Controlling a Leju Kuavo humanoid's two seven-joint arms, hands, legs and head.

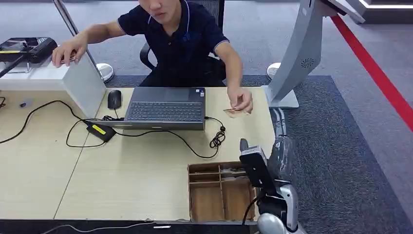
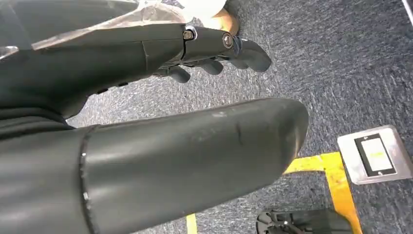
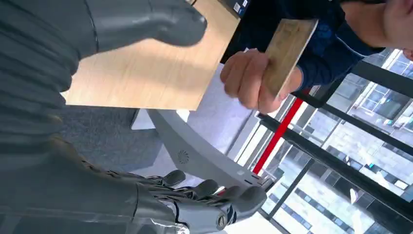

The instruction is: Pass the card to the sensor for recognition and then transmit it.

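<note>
- Right hand (image 1: 272, 151) hovering at lower right, fingers spread, holding nothing.
- Left hand (image 2: 195, 122) hanging over carpet, fingers loosely apart, empty.
- Person's hand (image 1: 240, 101) pinching card (image 1: 233, 111) at centre right.

Tan card (image 1: 234, 111); pale wood table (image 1: 136, 175); grey laptop (image 1: 165, 108)

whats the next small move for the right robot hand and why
Probably reach the right robot hand forward toward the card and close on it. The card is pinched in the person's hand over the table's far right corner, held out edge-on, and the robot hand is open with nothing in it, thumb and fingers apart, some way short of the card.
</note>
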